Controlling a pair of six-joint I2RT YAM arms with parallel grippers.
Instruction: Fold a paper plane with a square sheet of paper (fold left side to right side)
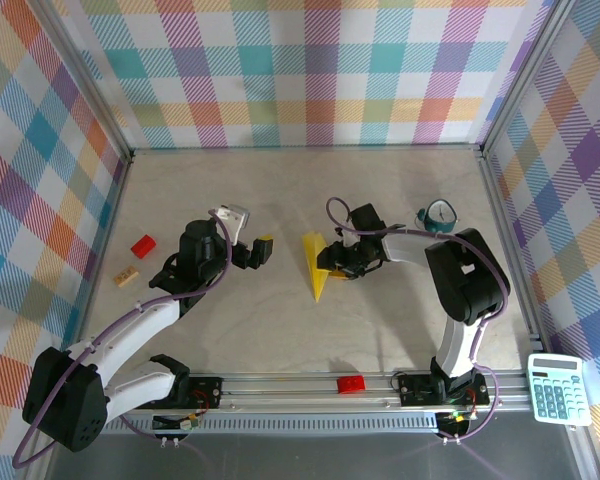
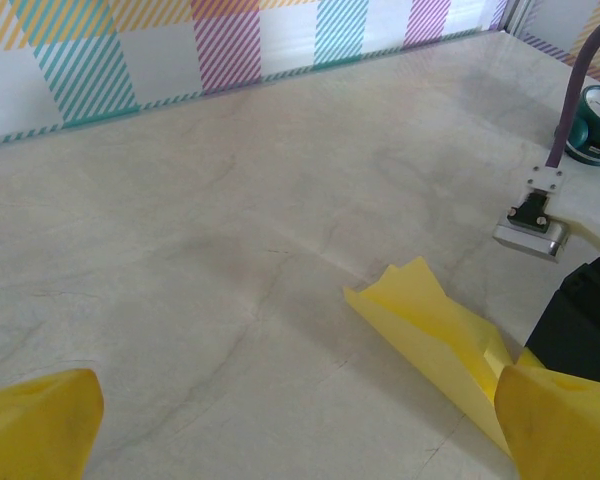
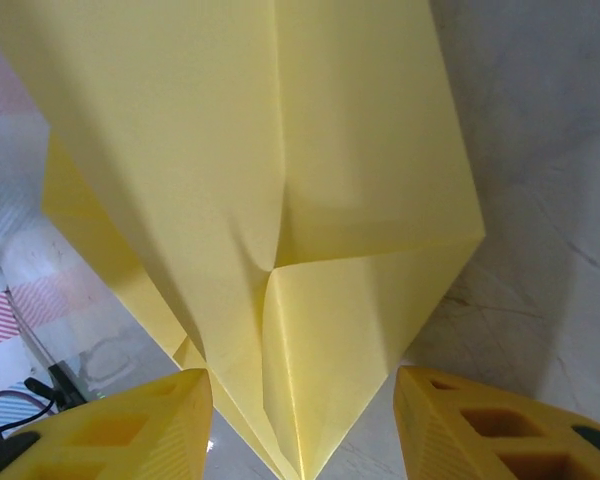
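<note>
Right pincer [image 3: 302,425], jaws parted, straddles the paper plane [image 1: 318,262], its nose pointing toward the arms; left pincer [image 1: 261,250] hangs released, well left.

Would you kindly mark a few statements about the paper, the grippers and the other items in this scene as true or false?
1. The yellow paper is already folded, with visible creases. True.
2. The left gripper is clamped on the paper. False: it is open, holds nothing and sits to the left of the paper, apart from it.
3. The right gripper has the paper between its fingers. True.
4. The calculator lies against the back wall. False: it lies at the near right corner.
5. A red brick lies close to a tan block on the left side. True.
</note>
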